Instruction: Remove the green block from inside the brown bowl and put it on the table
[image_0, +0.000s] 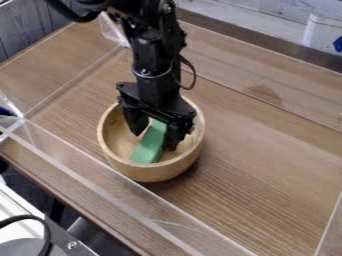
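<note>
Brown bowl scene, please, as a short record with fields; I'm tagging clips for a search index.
surface: wood-grain table
container: round brown bowl, on the table
contents: green block, inside the bowl
block pose: leaning or lying aslant, exact contact unclear
end effector: open, reaching down into the bowl around the block's upper part
grip on block: none apparent
task state: block not yet out

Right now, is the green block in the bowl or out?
In: the green block lies inside the bowl, with the rim around it.
</note>
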